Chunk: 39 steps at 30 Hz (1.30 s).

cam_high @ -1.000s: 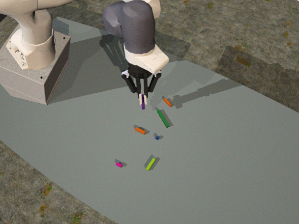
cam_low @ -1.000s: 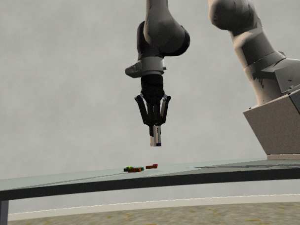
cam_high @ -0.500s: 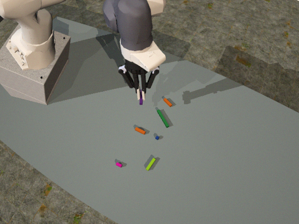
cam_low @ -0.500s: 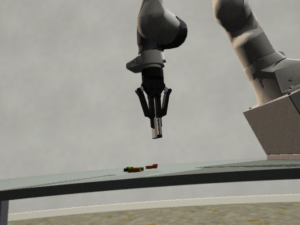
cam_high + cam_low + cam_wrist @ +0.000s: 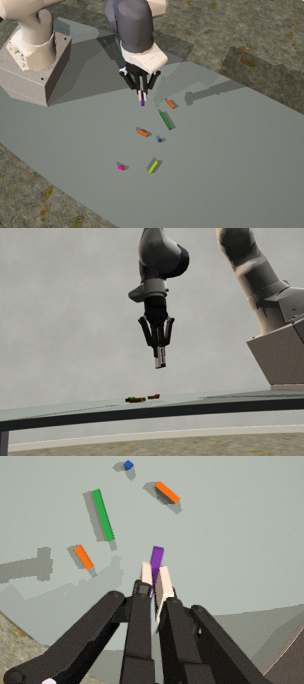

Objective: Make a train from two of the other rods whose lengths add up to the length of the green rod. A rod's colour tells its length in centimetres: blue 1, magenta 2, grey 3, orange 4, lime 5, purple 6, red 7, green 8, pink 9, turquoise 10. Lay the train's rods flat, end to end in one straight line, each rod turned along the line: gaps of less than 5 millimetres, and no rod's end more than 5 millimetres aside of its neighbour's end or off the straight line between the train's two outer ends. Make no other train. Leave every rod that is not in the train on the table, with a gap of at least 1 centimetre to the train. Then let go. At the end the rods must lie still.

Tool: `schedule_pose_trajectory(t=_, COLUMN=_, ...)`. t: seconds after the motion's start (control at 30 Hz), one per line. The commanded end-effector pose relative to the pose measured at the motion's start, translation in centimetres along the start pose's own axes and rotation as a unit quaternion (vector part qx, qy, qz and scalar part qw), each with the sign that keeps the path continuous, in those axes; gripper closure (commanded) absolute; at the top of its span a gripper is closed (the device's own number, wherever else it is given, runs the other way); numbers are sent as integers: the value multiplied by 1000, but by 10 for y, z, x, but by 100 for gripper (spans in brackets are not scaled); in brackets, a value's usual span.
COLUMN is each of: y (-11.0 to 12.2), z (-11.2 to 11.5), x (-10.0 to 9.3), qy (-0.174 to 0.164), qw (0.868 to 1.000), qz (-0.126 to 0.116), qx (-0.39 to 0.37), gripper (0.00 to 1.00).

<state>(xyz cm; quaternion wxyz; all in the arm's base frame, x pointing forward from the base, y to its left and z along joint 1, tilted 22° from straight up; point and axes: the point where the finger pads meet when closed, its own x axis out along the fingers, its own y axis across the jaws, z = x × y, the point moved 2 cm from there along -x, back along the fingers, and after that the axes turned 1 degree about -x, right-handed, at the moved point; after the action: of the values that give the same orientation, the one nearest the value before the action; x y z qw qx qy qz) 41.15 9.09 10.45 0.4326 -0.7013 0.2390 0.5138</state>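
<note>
Below my fingertips [image 5: 142, 96] [image 5: 160, 358], which are looking smooth and matt, the tabletop [image 5: 200, 150] [image 5: 62, 410] [image 5: 225, 546] is showing a smooth, dull finish. Between them, the purple rod [image 5: 142, 102] [image 5: 163, 365] [image 5: 157, 556] is appearing smooth, like plastic. Beyond the tabletop, the floor [image 5: 250, 25] [image 5: 175, 445] [image 5: 10, 638] is looking like rough, mottled stone.

Your gripper [image 5: 142, 96] [image 5: 160, 367] [image 5: 152, 575] is higher above table [image 5: 225, 155] [image 5: 175, 408] [image 5: 230, 546] than one second ago, purple rod [image 5: 142, 102] [image 5: 163, 365] [image 5: 157, 554] raised with it. Most of your lift falls in first half second; since then you get only slight change. In top view, you see both shifted a little toward arm's base [image 5: 46, 92] [image 5: 257, 358]. Your arm's hammer-shaped shadow [image 5: 189, 98] [image 5: 44, 564] now lies farther from nearby orange rod [image 5: 170, 104] [image 5: 136, 400] [image 5: 84, 557].
</note>
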Motion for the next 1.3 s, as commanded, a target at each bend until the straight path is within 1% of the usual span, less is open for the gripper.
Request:
schedule_pose_trajectory(t=0.0, y=-5, z=-15, x=2, qy=-8, qw=998, qz=-4, qx=-64, gripper=97)
schedule_pose_trajectory(t=0.03, y=-7, z=-24, x=2, qy=-10, qw=996, qz=-6, qx=-88, gripper=97)
schedule_pose_trajectory(t=0.17, y=-9, z=-28, x=2, qy=-11, qw=995, qz=-7, qx=-100, gripper=97)
schedule_pose_trajectory(t=0.2, y=-10, z=-34, x=3, qy=-12, qw=993, qz=-8, qx=-116, gripper=97)
schedule_pose_trajectory(t=0.67, y=-14, z=-74, x=4, qy=-14, qw=977, qz=-14, qx=-211, gripper=97)
schedule_pose_trajectory(t=0.73, y=-14, z=-74, x=4, qy=-14, qw=977, qz=-14, qx=-211, gripper=97)
schedule_pose_trajectory(t=0.77, y=-14, z=-81, x=4, qy=-14, qw=973, qz=-14, qx=-228, gripper=97)
schedule_pose_trajectory(t=0.83, y=-13, z=-88, x=4, qy=-14, qw=970, qz=-15, qx=-241, gripper=97)
schedule_pose_trajectory(t=1.23, y=-9, z=-122, x=4, qy=-12, qw=950, qz=-17, qx=-311, gripper=97)
schedule_pose_trajectory(t=1.27, y=-9, z=-122, x=4, qy=-12, qw=950, qz=-17, qx=-311, gripper=97)
